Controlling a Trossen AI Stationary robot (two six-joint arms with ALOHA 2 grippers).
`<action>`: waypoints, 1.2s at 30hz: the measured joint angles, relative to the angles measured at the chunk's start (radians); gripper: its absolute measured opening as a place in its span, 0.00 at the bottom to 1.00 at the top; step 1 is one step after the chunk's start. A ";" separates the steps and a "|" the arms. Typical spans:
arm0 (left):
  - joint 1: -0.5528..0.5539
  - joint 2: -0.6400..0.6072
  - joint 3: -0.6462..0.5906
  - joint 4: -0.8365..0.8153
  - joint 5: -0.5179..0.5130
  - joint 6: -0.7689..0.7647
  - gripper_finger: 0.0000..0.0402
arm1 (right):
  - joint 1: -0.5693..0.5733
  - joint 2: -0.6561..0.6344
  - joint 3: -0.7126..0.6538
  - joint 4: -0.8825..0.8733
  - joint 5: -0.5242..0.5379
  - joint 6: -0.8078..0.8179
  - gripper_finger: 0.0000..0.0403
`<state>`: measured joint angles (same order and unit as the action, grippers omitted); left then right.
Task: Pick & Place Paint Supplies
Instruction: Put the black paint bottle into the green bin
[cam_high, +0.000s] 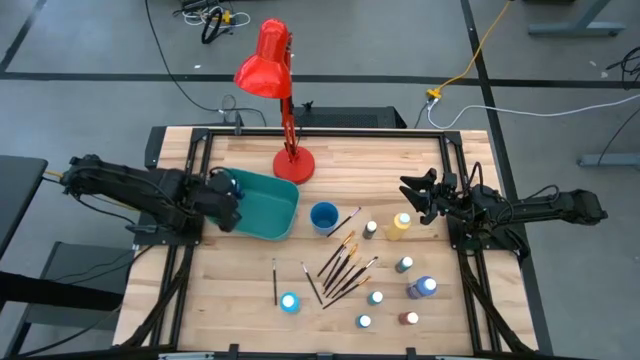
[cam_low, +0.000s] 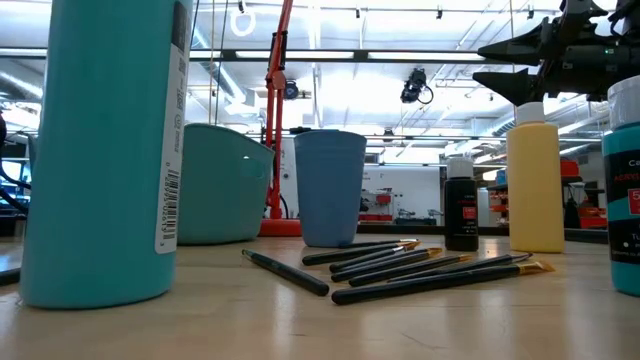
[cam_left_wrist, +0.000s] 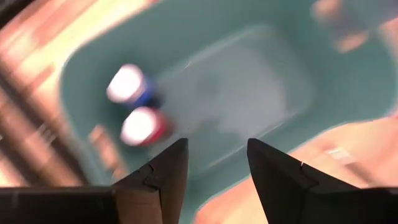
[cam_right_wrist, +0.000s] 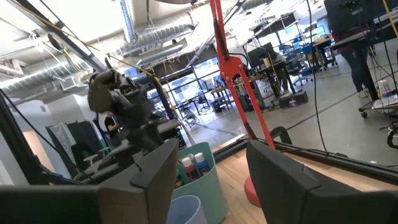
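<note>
Two paint bottles (cam_left_wrist: 135, 104) in teal bin (cam_left_wrist: 261, 56): both wrist views; left end effector (cam_left_wrist: 216, 171) parted, empty.

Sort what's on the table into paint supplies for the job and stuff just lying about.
Job:
- paint bottles loose on the table
- two bottles already in the bin
- tall yellow bottle
- brushes

Lying about:
- teal bin, which takes the supplies
- blue cup
- red lamp
</note>
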<state>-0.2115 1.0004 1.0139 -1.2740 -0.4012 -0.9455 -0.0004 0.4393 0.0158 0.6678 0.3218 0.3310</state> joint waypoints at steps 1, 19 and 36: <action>0.000 0.000 0.011 0.050 -0.003 0.035 0.43 | 0.000 0.000 0.000 0.000 0.000 0.000 0.51; -0.070 0.165 0.027 0.728 0.109 0.722 0.39 | -0.002 0.000 0.000 0.003 0.012 -0.204 0.51; -0.073 0.427 0.025 1.060 0.143 0.906 0.45 | -0.002 0.002 0.002 0.120 -0.233 -0.254 0.51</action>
<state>-0.2844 1.4273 1.0393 -0.2137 -0.2581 -0.0391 -0.0025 0.4416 0.0175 0.7876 0.0887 0.0767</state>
